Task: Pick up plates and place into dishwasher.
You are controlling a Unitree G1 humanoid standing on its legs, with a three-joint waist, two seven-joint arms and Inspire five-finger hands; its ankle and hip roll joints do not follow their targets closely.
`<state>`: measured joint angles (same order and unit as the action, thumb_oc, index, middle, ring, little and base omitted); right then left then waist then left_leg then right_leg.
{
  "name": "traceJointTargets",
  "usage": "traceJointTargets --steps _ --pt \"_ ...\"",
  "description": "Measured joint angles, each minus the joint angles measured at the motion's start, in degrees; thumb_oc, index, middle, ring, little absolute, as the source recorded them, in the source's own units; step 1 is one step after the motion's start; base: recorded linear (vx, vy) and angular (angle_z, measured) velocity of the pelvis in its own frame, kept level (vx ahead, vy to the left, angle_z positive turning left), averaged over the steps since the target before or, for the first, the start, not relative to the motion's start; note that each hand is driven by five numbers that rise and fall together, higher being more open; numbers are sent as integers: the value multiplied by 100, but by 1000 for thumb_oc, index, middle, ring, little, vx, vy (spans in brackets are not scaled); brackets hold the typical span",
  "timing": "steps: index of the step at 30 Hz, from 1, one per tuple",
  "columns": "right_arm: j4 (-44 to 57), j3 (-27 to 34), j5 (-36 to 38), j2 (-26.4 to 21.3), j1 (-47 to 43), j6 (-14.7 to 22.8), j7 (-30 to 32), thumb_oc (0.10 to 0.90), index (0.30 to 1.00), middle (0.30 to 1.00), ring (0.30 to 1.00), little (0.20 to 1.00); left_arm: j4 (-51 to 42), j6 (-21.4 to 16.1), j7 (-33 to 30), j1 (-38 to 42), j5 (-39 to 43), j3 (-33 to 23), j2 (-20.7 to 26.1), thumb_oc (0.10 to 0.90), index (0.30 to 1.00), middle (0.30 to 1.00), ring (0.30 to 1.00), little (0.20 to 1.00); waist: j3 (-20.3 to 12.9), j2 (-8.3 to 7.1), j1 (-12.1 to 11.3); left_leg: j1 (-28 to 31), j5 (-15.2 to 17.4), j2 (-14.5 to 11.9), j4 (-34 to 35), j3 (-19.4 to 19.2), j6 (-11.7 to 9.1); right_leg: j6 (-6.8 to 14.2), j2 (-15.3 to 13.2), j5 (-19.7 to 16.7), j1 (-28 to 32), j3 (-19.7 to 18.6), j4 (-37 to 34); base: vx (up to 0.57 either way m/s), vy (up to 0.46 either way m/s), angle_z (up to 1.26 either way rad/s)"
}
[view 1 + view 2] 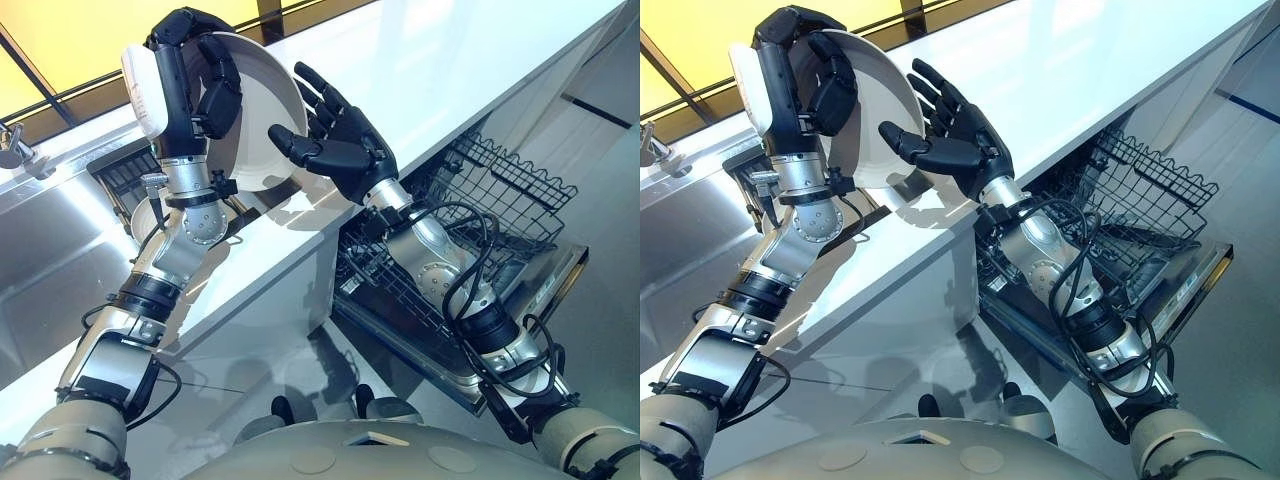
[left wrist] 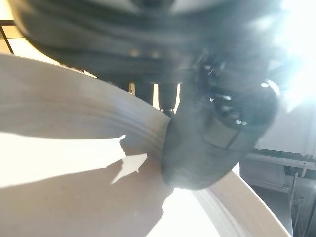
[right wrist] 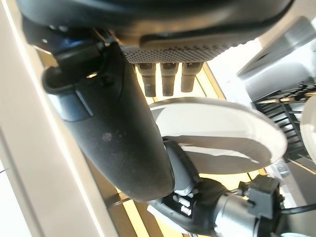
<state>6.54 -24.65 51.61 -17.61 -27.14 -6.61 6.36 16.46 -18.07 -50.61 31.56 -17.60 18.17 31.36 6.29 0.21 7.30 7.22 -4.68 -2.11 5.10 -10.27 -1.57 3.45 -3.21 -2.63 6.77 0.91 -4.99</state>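
- Left fingers (image 1: 222, 85) are curled over the rim of the plate (image 1: 265, 120), with the thumb on its inner face; the left hand (image 1: 190, 70) is clamped on the plate.
- Plate is held on edge, raised above the counter (image 1: 430, 70) near its front edge.
- Right fingers (image 1: 318, 90) are straight and spread, nothing held. The right hand (image 1: 345, 145) is turned palm to the plate, just beside its rim; contact cannot be told.
- Plate: white, round, smooth, shallow rim. Counter: white, flat, glossy.
- Below the counter edge a dark wire rack (image 1: 510, 190) is seen over the lowered door (image 1: 560, 275); open room above it.
- Steel sink (image 1: 50, 250) noted at left.
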Motion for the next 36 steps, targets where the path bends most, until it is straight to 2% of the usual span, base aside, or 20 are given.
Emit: traceJointTargets --steps 7,15,16,17,18,19,23,26,32,33,34,35,36 --pt "-141 -183 19 66 1 -2 100 800 900 900 900 900 -1 -80 249 0 89 30 -142 100 300 300 300 200 0 -1 -80 0 0 1 0 15 0 0 -2 0 8 14 -3 0 0 0" --pt "-206 -323 263 133 1 8 263 800 900 900 900 900 -244 -88 609 -19 246 385 -300 100 300 300 300 200 0 -3 -140 4 -1 4 0 86 -1 1 -7 2 53 126 -16 11 1 4" --pt "-208 -318 387 137 9 23 309 764 869 869 869 864 -298 -89 617 -19 270 380 -350 100 300 300 300 200 0 -3 -152 5 -1 4 0 89 -2 1 -7 2 56 130 -16 0 0 0" --pt "-214 -319 488 136 9 23 353 627 752 752 752 727 -321 -93 624 -19 325 382 -349 100 300 300 300 200 0 -3 -151 5 -1 2 0 90 -2 1 -5 2 57 132 -16 0 0 0" --pt "-219 -321 587 135 9 23 355 407 564 564 564 507 -343 -93 666 -19 373 384 -354 100 300 300 300 200 -1 -3 -154 5 -3 2 0 94 -3 1 -4 2 58 134 -16 0 0 0" --pt "-218 -335 646 135 9 23 348 100 300 300 300 200 -343 -92 704 -19 419 382 -354 100 300 300 300 200 -1 -4 -154 5 -3 1 0 95 -3 1 -4 2 60 135 -16 0 0 0" --pt "-208 -498 790 136 11 79 310 100 300 300 300 200 -344 -67 812 -19 523 340 -348 100 300 300 300 200 -2 -5 -173 5 -7 0 0 110 -6 1 -3 2 66 147 -17 0 0 0" --pt "-407 -465 792 150 10 264 667 100 300 300 300 200 -437 -70 854 -27 442 411 -357 100 300 300 300 200 -13 -24 -279 4 -9 3 0 122 -4 1 -6 3 69 154 -17 0 0 0" --pt "-510 -449 709 157 11 275 767 100 300 300 300 200 -475 -66 873 -117 410 458 -366 100 300 300 300 200 -17 -30 -315 -4 -9 4 0 134 -3 0 -7 3 68 162 -17 0 0 0" --pt "-510 -449 678 160 11 275 767 100 300 300 300 200 -475 -66 871 -117 412 457 -366 180 368 368 368 280 -17 -30 -316 -5 -9 4 0 136 -3 1 -7 4 68 165 -17 0 0 0" --pt "-510 -449 674 160 11 276 767 100 300 300 300 200 -475 -66 874 -118 413 455 -366 429 582 582 582 529 -17 -30 -316 -6 -9 4 0 141 -4 1 -7 4 70 169 -17 0 0 0" --pt "-510 -447 659 159 12 276 767 100 300 300 300 200 -475 -66 895 -120 424 455 -366 586 716 716 716 686 -17 -30 -315 -10 -9 5 0 148 -3 1 -7 4 72 174 -17 5 -7 4" --pt "-516 -434 624 157 13 276 767 100 300 300 300 200 -481 -66 945 -122 471 455 -367 800 900 900 900 900 -17 -30 -314 -17 -13 5 1 164 -3 1 -8 5 72 189 -17 4 -6 6"
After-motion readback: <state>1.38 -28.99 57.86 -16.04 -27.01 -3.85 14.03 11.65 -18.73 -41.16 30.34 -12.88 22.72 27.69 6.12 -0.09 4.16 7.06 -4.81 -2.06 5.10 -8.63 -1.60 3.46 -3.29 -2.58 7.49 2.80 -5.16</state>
